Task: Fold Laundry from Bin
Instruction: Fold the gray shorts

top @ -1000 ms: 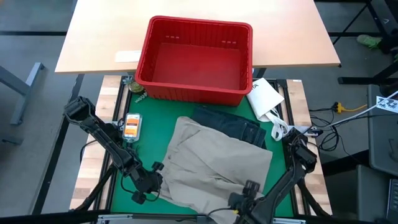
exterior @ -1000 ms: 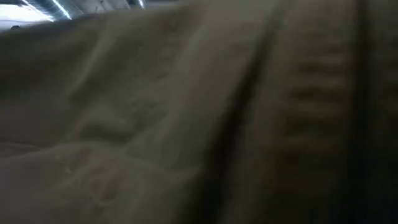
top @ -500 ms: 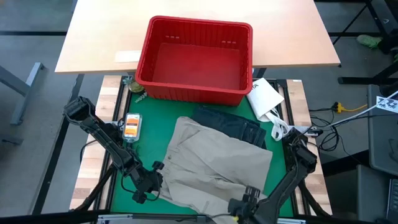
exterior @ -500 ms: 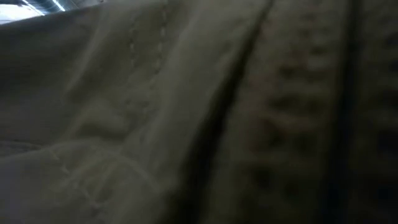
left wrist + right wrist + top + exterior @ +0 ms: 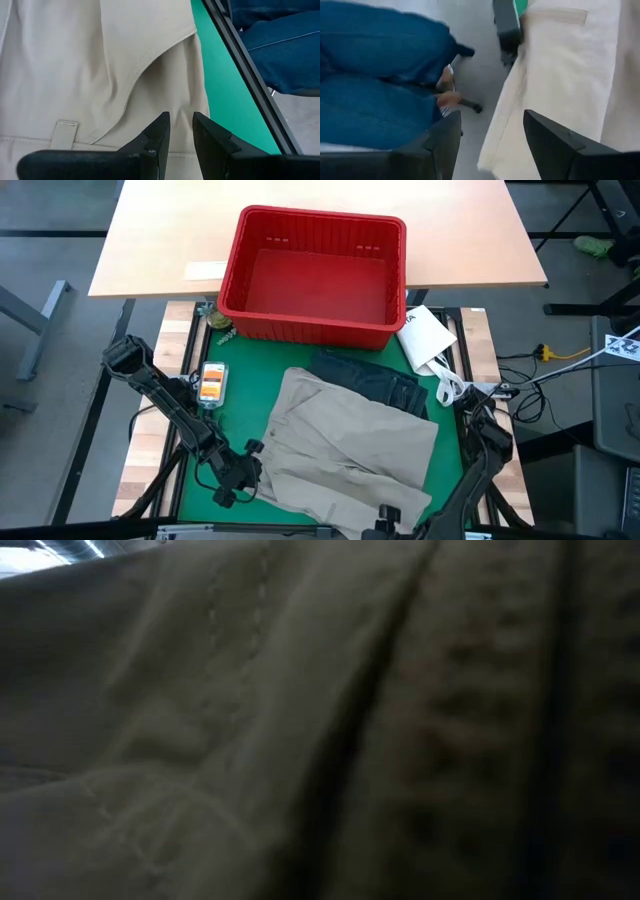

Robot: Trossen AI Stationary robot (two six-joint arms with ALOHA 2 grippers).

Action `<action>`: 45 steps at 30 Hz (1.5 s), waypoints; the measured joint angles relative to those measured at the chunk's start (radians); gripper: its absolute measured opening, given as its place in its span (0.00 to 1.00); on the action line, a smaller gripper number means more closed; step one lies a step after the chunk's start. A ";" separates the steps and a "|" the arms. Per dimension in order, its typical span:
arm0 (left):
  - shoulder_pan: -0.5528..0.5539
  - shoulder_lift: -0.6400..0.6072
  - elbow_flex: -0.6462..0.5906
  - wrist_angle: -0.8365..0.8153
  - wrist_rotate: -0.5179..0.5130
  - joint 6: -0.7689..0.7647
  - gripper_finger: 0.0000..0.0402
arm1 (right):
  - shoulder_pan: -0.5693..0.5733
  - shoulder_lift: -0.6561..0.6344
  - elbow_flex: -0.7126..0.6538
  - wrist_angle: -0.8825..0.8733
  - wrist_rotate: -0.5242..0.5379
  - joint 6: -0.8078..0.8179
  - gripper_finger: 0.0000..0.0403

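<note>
The tan khaki trousers [image 5: 350,445] lie spread on the green mat [image 5: 245,395], over a dark garment [image 5: 375,380] whose far part shows. Their cloth fills the low view [image 5: 300,720]. The red bin [image 5: 315,275] stands empty at the far side. My left gripper [image 5: 238,477] is at the trousers' left near corner, its fingers nearly together just above the cloth [image 5: 181,120]. My right gripper [image 5: 385,515] is open and empty [image 5: 492,120] past the trousers' near edge, over the table's near edge. My left gripper is just above the trousers, with nothing between its two fingers, at the waistband end, beside the pocket opening [image 5: 181,107]. The fingers come low from the table's left near side. The trousers lie flat on the mat; one layer or several, I cannot tell.
A white packet [image 5: 425,335] lies right of the bin. A small orange-and-white thing [image 5: 211,383] lies on the mat's left edge. A person's legs in blue jeans [image 5: 375,100] show beyond the table's near edge, also in the left wrist view [image 5: 280,45].
My right gripper has gone toward the table's near edge, off the trousers' near edge and past it. The cloth in front of the low camera has shifted a little.
</note>
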 joint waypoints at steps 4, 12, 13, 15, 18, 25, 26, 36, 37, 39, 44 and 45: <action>-0.001 0.000 0.000 0.009 -0.001 0.000 0.20 | 0.000 0.039 0.000 0.012 -0.025 -0.002 0.54; -0.001 0.000 0.000 0.008 -0.005 0.000 0.20 | 0.001 0.131 0.000 0.020 -0.082 0.000 0.54; -0.001 0.000 0.000 0.008 -0.005 0.000 0.20 | 0.001 0.139 -0.001 0.020 -0.082 0.000 0.54; -0.001 0.000 0.000 0.008 -0.005 0.000 0.20 | 0.001 0.149 -0.001 0.021 -0.078 0.000 0.54; -0.001 0.000 0.000 0.008 -0.005 0.000 0.20 | 0.000 0.163 -0.001 0.025 -0.067 0.000 0.54; -0.001 0.000 0.000 0.008 -0.005 -0.001 0.20 | -0.001 0.217 -0.001 0.039 -0.056 -0.015 0.54; -0.001 0.000 0.000 0.008 -0.005 -0.001 0.20 | -0.002 0.221 0.000 0.041 -0.053 -0.018 0.54; -0.001 0.000 0.000 0.010 -0.005 -0.003 0.20 | -0.045 0.252 0.005 0.033 -0.044 -0.025 0.54; -0.001 0.000 0.000 0.009 -0.005 -0.003 0.20 | -0.051 0.252 0.005 0.028 -0.044 -0.024 0.54; -0.001 0.000 0.000 0.011 -0.005 -0.002 0.20 | -0.057 0.253 0.004 0.026 -0.041 -0.024 0.54; -0.001 0.000 0.000 0.011 -0.005 -0.002 0.20 | -0.076 0.254 0.003 0.019 -0.040 -0.024 0.54; -0.001 0.000 0.000 0.011 -0.004 -0.001 0.20 | -0.077 0.254 0.003 0.019 -0.044 -0.024 0.54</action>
